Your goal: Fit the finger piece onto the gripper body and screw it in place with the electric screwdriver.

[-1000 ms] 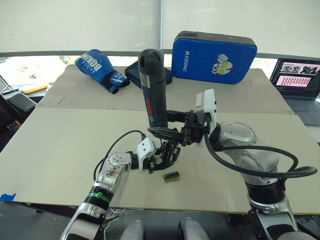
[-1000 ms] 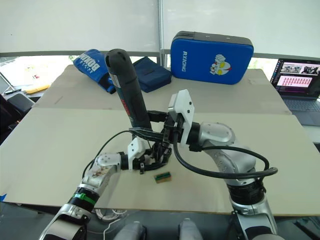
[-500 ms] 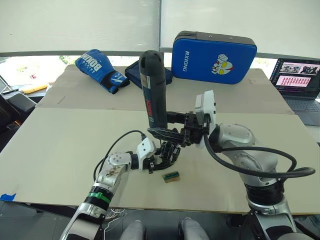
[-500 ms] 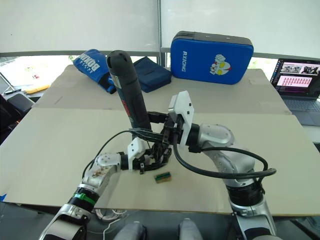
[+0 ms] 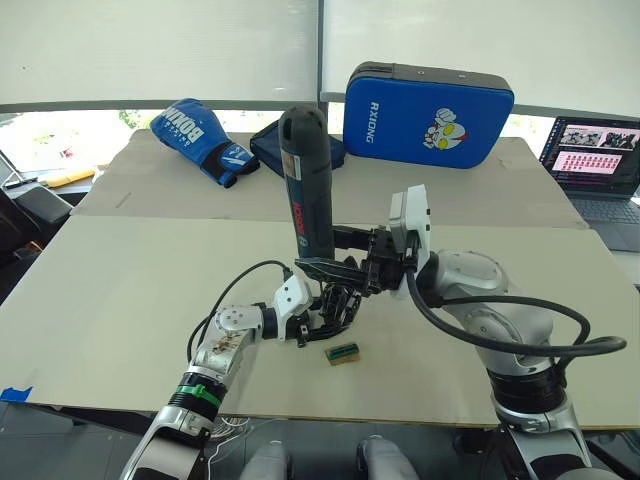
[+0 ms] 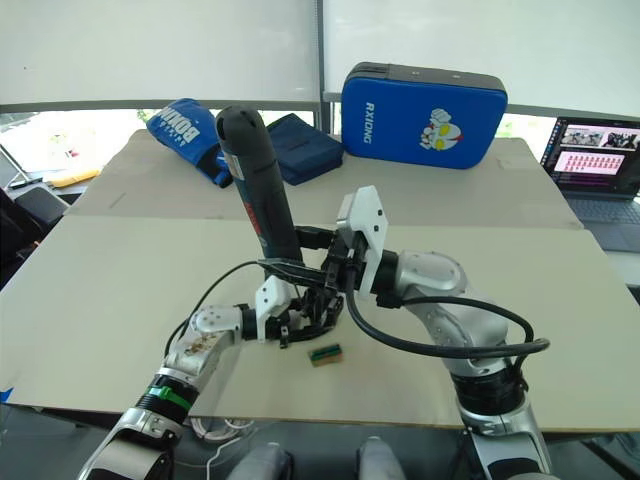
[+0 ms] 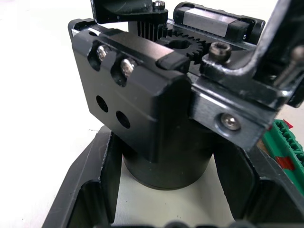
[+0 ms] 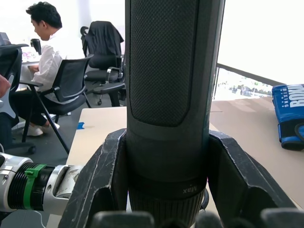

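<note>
At the far left of the table (image 5: 120,300), near its back edge, a blue boxing glove (image 5: 200,138) is seen lying, with a dark blue pouch (image 5: 268,147) just beside it. Nearer the front, the left gripper (image 5: 322,312) is held low over the table surface, its two black fingers (image 7: 90,190) clenched on either side of the round stubby base of the gripper body (image 7: 156,118). In the left wrist view the gripper body is shown upright, with a toothed gear and silver screws visible on its upper block; whether the finger piece is fitted cannot be told. A small green connector block (image 5: 342,352) is seen on the table just in front of the gripper body, apart from it.

Directly above the gripper body, the electric screwdriver (image 5: 308,185) is held nearly upright, tilted slightly, its rounded end uppermost and its red label facing forward. It is grasped around its lower barrel by the right gripper (image 5: 335,250), whose fingers (image 8: 102,175) are seen pressed against both sides of the dark textured barrel in the right wrist view. The bit end is hidden behind the fingers.

Further right, at the back of the table, a blue strike pad (image 5: 428,103) stands on edge. At the far right edge an open laptop (image 5: 600,165) is seen. In the right wrist view a seated person (image 8: 45,52) is visible in the background
</note>
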`<act>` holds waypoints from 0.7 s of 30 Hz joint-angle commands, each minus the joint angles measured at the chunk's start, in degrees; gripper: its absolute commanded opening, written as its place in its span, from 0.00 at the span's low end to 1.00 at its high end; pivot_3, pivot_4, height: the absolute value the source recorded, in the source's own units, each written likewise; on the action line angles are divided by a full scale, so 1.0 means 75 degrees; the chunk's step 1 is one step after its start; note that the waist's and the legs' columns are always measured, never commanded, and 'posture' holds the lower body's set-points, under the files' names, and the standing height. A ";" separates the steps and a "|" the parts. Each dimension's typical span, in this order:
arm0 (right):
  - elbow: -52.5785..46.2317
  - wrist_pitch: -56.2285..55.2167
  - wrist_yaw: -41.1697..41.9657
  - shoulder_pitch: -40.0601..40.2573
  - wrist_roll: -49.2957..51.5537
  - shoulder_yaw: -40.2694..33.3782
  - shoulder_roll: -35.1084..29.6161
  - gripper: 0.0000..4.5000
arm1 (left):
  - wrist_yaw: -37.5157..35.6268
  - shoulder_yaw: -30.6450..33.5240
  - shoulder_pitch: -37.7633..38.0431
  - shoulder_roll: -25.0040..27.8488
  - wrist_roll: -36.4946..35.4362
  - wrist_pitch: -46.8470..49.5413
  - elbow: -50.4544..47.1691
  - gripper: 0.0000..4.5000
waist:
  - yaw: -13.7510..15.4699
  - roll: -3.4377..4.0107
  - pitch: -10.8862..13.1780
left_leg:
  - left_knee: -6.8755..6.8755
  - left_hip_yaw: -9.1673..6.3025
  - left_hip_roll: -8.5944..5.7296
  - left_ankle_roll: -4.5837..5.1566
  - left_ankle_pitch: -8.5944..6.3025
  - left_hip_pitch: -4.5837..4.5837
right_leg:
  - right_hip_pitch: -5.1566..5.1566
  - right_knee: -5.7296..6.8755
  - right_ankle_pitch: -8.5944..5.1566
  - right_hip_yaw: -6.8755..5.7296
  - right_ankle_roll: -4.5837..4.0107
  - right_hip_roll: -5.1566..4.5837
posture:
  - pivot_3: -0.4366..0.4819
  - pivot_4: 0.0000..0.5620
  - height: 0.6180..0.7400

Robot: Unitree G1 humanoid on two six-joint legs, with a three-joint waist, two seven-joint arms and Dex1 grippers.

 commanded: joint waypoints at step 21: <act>0.0118 -0.0519 -0.0385 0.0732 -0.0414 0.0307 0.0066 0.43 | -0.0149 -0.0411 0.0204 -0.0040 0.0152 0.0265 0.0195 0.51 | -0.0006 0.0002 -0.0035 | -0.0002 0.0000 0.0001 0.0000 0.0000 0.0014 | 0.0013 -0.0004 -0.0001 0.0000 0.0001 0.0001 | 0.48 0.27 1.00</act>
